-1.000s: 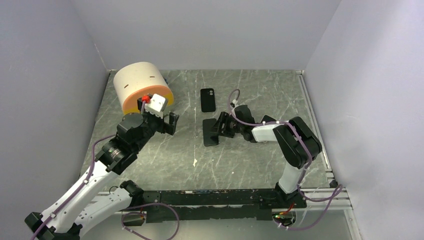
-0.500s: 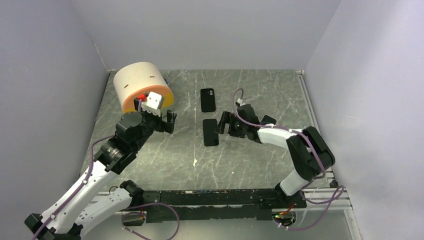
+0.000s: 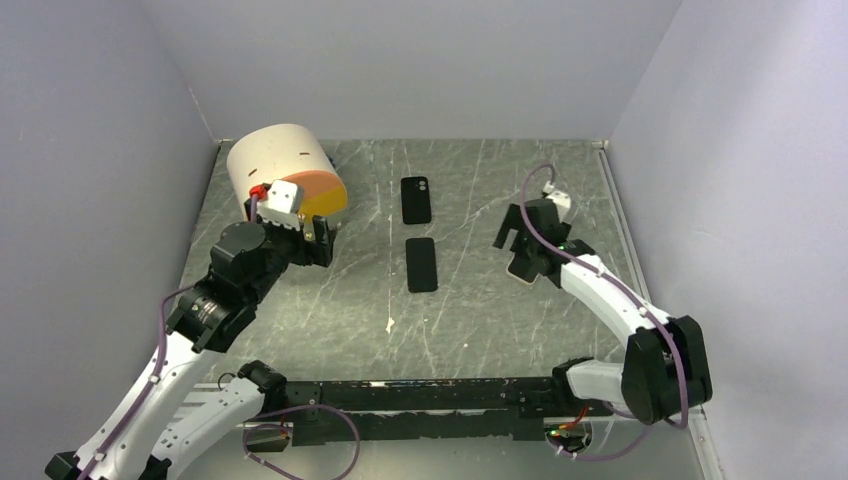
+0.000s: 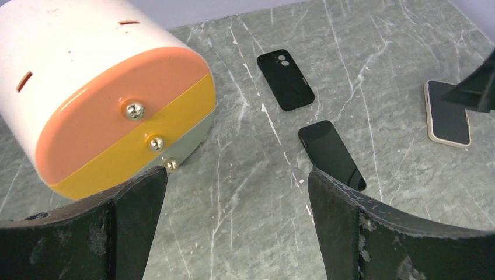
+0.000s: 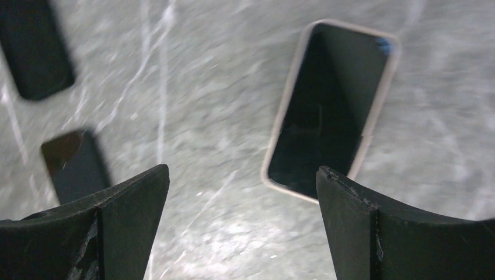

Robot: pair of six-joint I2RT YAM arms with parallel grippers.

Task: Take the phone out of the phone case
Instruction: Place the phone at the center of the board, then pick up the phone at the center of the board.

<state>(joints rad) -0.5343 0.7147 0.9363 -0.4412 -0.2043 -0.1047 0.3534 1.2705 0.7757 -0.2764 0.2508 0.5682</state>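
Three flat things lie on the table (image 3: 330, 300): a black case (image 3: 416, 200) at the back, a bare black phone (image 3: 421, 264) just in front of it and apart from it, and a cream-cased phone (image 3: 523, 268) off to the right. Only the cream one still sits in a case, so I would take it for the next job. The right gripper (image 3: 512, 232) hangs right over it, jaws wide apart and holding nothing. From the right wrist, the cased phone (image 5: 330, 108) lies face up, ahead of the right gripper (image 5: 239, 172) and nearer the right finger. Its long axis runs steeply up the view, leaning right, so the jaws roughly straddle its width. The left gripper (image 4: 236, 175), likewise spread and empty, is well apart from it, close by the orange-ended drum (image 4: 111, 111). The right arm is plainly nearer.
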